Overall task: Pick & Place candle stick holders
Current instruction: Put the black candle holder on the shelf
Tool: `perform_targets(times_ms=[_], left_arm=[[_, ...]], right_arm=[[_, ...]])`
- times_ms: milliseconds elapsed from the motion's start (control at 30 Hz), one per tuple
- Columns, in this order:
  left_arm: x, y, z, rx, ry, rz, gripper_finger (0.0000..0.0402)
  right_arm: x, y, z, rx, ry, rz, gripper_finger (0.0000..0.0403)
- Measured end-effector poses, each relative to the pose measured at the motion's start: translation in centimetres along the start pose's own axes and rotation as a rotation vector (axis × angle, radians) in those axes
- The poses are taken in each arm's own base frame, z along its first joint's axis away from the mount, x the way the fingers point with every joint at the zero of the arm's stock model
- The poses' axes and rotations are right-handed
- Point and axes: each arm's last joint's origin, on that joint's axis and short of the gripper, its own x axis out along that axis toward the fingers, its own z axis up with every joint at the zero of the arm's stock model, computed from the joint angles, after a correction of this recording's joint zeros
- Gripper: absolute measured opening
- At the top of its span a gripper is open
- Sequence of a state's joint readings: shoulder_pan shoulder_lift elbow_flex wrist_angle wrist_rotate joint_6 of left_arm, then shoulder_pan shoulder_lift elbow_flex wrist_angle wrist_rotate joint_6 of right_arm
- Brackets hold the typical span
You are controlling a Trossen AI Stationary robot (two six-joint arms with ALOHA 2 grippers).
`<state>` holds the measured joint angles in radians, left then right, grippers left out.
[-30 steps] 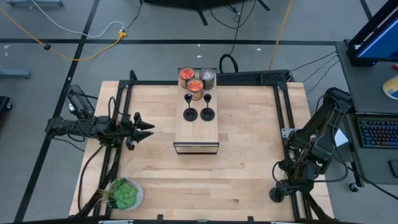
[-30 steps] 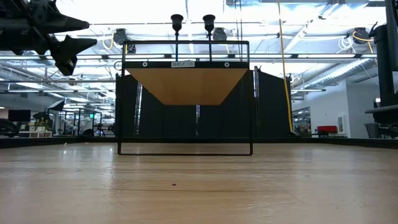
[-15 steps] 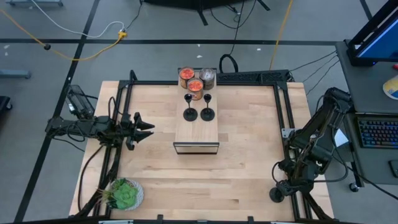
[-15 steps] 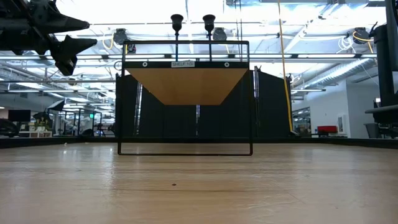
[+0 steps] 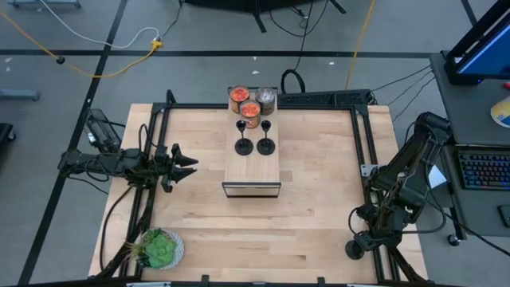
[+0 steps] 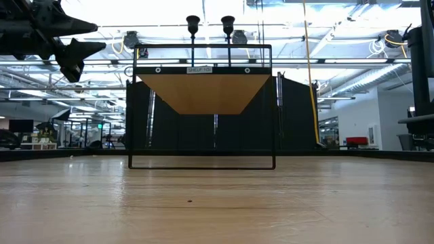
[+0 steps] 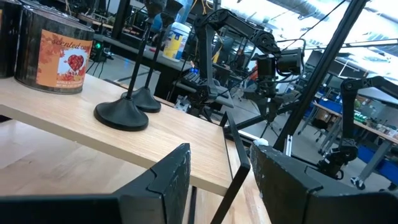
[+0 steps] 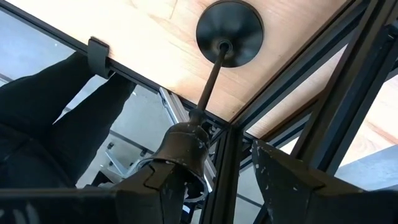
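- My left hand (image 5: 190, 165) hangs above the counter (image 5: 311, 207) at 9 o'clock from the shelf (image 5: 251, 171). Its fingers are apart, nothing is between them, and it is aimed level at the shelf top.
- Two candle stick holders (image 5: 244, 146) stand upright side by side on the shelf's back half, bases near each other. I judge them already placed: they are square on the board, away from its front lip.
- The jars (image 5: 250, 112) crowd the shelf at 12 o'clock from those holders, the nearest one just behind the stems. That end is full.
- My right hand (image 8: 227, 168) sits off the counter's corner, at about 4 o'clock from the shelf, looking down the stem of the third holder (image 8: 229, 25). Its fingers (image 8: 283, 180) are spread. The cup sits just by one of them, and I see no clamp on it.
- That third holder stands upright with its base right at the counter's edge, hard against the frame rails (image 8: 348, 81). I judge it the one left to carry.
- The rails leave little room around that stem, so a lift should go straight up before any swing toward 10 o'clock.
- The shelf's front half is bare, with open counter between it and the corner. The plant (image 5: 162, 249) at 7 o'clock is well clear.
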<state>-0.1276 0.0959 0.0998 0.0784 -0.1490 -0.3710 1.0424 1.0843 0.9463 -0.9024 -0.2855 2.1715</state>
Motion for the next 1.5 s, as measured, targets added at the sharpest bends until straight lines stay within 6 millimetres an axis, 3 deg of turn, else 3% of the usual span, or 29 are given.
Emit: perform_targets(times_ms=[400, 800, 1500], left_arm=[[0.0, 0.0, 0.0, 0.002, 0.0, 0.0, 0.0175], [0.0, 0.0, 0.0, 0.004, 0.0, 0.001, 0.0175], [0.0, 0.0, 0.0, -0.004, -0.001, 0.003, 0.0175]], right_arm=[[0.0, 0.0, 0.0, -0.014, 0.0, 0.0, 0.0157], [0.0, 0.0, 0.2, -0.011, -0.049, 0.027, 0.0015], [-0.7, 1.1, 2.1, -0.064, -0.089, 0.06, 0.001]])
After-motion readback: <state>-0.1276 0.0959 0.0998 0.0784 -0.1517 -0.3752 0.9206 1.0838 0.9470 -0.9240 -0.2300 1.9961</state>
